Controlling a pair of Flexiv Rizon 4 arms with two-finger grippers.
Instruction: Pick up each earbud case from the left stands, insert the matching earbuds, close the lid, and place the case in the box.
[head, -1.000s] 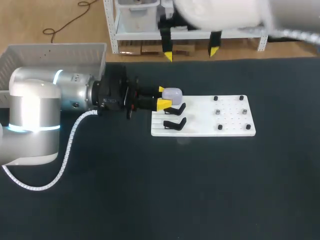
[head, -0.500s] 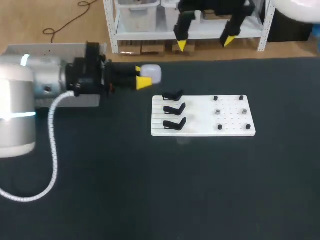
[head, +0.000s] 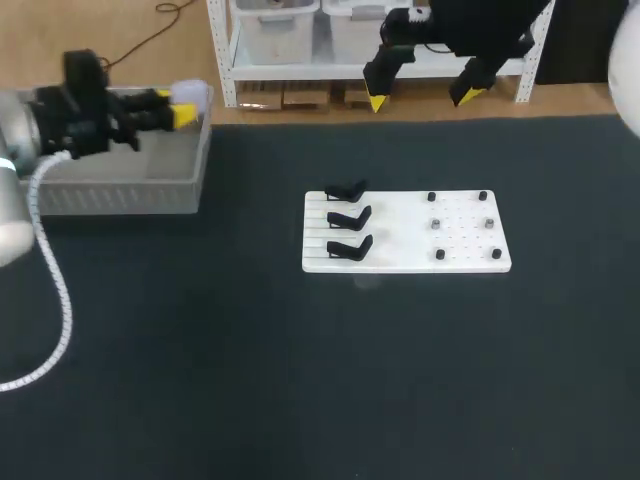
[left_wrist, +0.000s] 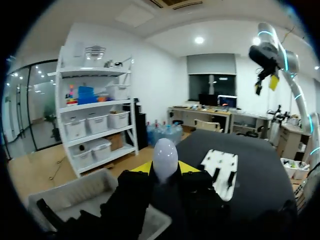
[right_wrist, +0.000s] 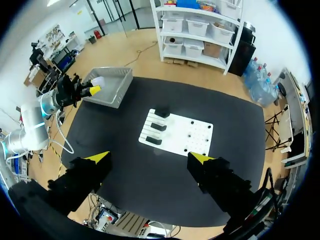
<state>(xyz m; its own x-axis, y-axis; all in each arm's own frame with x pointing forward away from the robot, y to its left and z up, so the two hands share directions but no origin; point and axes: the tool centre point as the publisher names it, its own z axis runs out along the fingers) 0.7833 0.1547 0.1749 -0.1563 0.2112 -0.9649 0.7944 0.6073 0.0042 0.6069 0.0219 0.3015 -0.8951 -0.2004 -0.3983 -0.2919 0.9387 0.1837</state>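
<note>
Case (left_wrist: 165, 152) base hidden in left claw (left_wrist: 165, 168)

A robotics lab, with left arm (head: 12, 200) and right arm (head: 480, 25) at a black table (head: 300, 380).

**Yellow on black, white on black — the colours at the table**

The earbud case (head: 194, 96) is seen as a pale lilac-white, without pattern. Bright yellow tips on a black body are shown by the left gripper (head: 184, 106) and by the right gripper (head: 423, 97) alike. The box (head: 120, 190) is coloured light grey, and the table (head: 300, 380) a plain matt black. The board (head: 470, 250) is white — its stands (head: 348, 217) are black and its pegs (head: 440, 254) dark. The left arm (head: 12, 130) is finished in silver-grey, and its coiled cable (head: 55, 290) in white.
</note>
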